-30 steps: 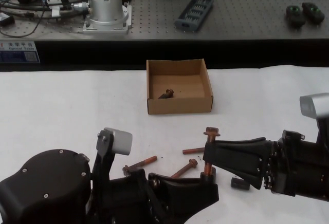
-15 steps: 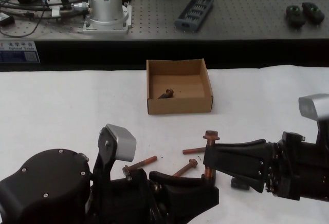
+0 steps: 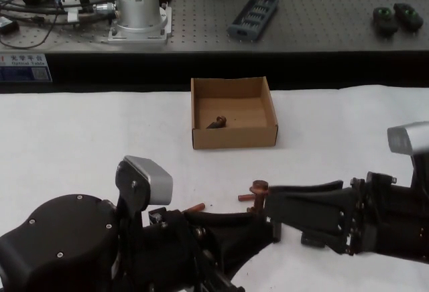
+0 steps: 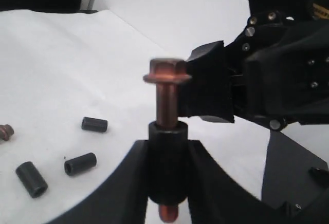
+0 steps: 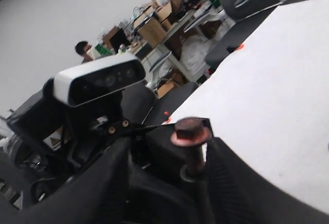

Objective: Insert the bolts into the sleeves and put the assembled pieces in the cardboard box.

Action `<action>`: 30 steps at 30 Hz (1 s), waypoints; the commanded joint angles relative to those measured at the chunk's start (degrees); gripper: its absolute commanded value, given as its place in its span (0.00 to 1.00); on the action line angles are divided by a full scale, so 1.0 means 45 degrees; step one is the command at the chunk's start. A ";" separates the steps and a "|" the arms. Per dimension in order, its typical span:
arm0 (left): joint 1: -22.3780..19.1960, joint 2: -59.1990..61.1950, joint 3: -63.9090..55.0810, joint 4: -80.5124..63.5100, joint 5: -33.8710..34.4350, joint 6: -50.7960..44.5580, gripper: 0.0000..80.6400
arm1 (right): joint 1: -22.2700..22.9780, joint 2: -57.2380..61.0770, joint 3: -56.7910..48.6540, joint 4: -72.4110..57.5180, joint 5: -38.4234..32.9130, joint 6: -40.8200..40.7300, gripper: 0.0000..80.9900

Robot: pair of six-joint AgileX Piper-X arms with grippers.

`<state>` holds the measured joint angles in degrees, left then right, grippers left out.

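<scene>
Snugly, coppery bolt (image 4: 167,77) in black sleeve (image 4: 168,160)

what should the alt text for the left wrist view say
The left gripper holds a black sleeve upright with a copper bolt pushed through it, head on top and tip poking out below. The right gripper sits close beside the bolt head, and three loose sleeves lie on the white table behind.

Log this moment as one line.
step: bolt in sleeve | left gripper: shut on sleeve | right gripper: open, beside bolt head | cardboard box: one piece inside
</scene>
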<state>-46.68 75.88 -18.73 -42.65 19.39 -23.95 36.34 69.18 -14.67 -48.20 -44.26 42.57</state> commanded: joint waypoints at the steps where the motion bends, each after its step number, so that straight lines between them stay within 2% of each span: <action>1: 0.0060 0.0007 -0.0124 -0.0699 -0.0241 0.0132 0.10 | -0.0070 0.0032 -0.0084 -0.0134 0.1184 0.0063 0.43; 4: 0.0060 0.0007 -0.0140 -0.1189 -0.0290 -0.0132 0.10 | -0.0070 0.0032 -0.0098 -0.0034 0.1295 0.0063 0.43; 7: 0.0101 0.0007 -0.0196 -0.1737 -0.1085 -0.0076 0.10 | -0.0070 0.0032 -0.0098 0.1262 0.1483 0.0063 0.43; 10: 0.0763 0.0007 -0.0658 -0.0854 -0.1156 0.0138 0.10 | -0.0070 0.0032 -0.0098 0.2952 0.2168 0.0063 0.41; 13: 0.1752 0.0007 -0.1525 0.0695 -0.0927 0.1208 0.10 | -0.0070 0.0032 -0.0098 0.4210 0.2479 -0.0454 0.33; 17: 0.3129 0.0122 -0.2896 0.2890 -0.0358 0.3235 0.10 | -0.0033 0.0032 -0.0098 0.4942 0.2483 -0.1414 0.24; 22: 0.4604 0.1616 -0.4613 0.3834 0.1158 0.3694 0.10 | -0.0033 0.0032 -0.0098 0.5667 0.2628 -0.1754 0.21; 25: 0.4914 0.3002 -0.5586 0.3834 0.1709 0.3709 0.10 | 0.0233 0.0032 -0.0098 0.5724 0.2723 -0.1750 0.21; 30: 0.4940 0.4806 -0.7154 0.3896 0.2333 0.3918 0.10 | 0.1310 0.0032 -0.0098 0.5694 0.2858 -0.2288 0.21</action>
<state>-24.58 93.52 -46.55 -24.38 27.43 -7.69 41.46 69.18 -14.82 -22.51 -31.40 33.38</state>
